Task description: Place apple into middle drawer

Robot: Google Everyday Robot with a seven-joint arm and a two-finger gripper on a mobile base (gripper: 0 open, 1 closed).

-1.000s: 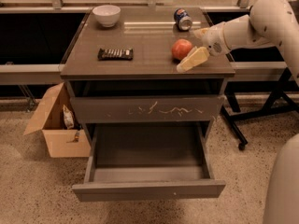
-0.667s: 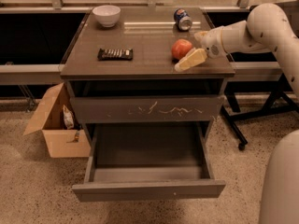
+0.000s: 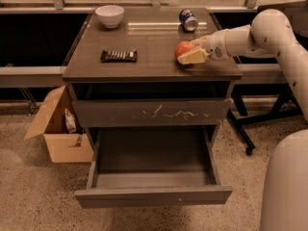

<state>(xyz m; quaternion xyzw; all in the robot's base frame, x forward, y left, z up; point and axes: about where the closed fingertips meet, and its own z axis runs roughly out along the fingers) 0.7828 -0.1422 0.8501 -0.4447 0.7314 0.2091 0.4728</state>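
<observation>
The red-orange apple [image 3: 181, 48] sits on the cabinet top near its right front edge. My gripper [image 3: 189, 52] reaches in from the right at the end of the white arm, is right up against the apple's right side and partly covers it. The middle drawer [image 3: 153, 196] is pulled wide open below, with a plain grey front bearing one pale speck, and nothing shows inside it.
The drawer with white scratch marks [image 3: 151, 112] above it is shut. On the top stand a white bowl [image 3: 109, 15], a dark snack bar [image 3: 118, 56] and a blue soda can [image 3: 188, 19] lying down. A cardboard box [image 3: 61, 129] sits on the floor at the left.
My gripper has shifted slightly left, closer onto the apple. The apple stays on the cabinet top and the drawers have not moved.
</observation>
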